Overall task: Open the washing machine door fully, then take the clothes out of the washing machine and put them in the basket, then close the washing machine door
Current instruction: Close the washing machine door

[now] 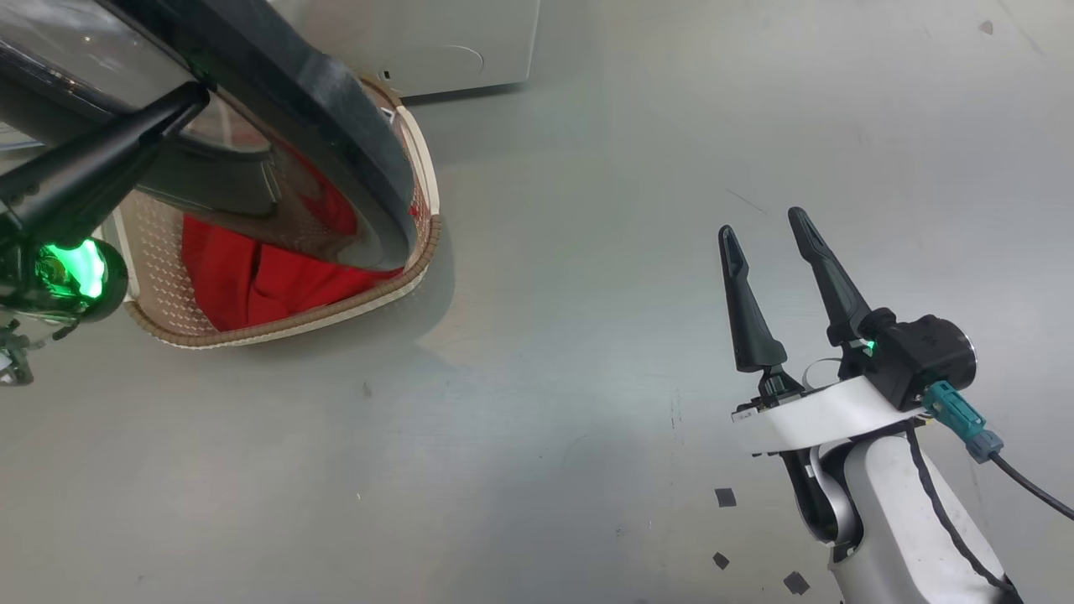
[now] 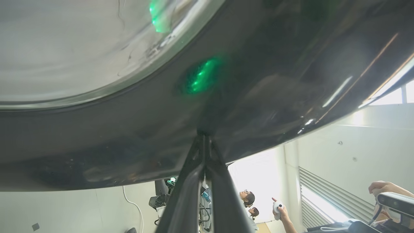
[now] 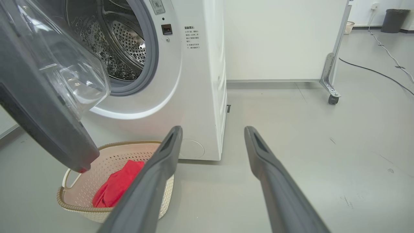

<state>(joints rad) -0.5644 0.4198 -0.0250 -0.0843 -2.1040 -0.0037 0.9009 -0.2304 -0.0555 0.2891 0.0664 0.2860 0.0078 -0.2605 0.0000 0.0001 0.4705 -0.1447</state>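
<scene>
Down by the basket (image 3: 75,205) things look pretty much sorted. The clothes (image 3: 116,186) sit inside it as a red heap, and the basket stands on the floor (image 1: 587,335) just in front of the washing machine (image 3: 194,81), right under the open door. From the right wrist view the drum (image 3: 126,42) looks empty to us, though the door hides part of it.

So we reckon we're on the last step: closing the washing machine door (image 1: 336,109). It hangs swung out over the basket. Our left claw (image 2: 203,135) is pinched fully shut with nothing in it, its tips pressed against the door's glossy black rim on what looks like the outer face — a push, not a grip. Our right claw (image 1: 762,225) is spread wide and empty, hovering over bare floor well off to the right of the basket.

Next move, as we see it: hold the left tips on that rim and sweep the door round its arc toward the grey drum ring, with enough shove at the end for the latch to catch. The rim is slick — the tips could skate off, so we'd push square on.
</scene>
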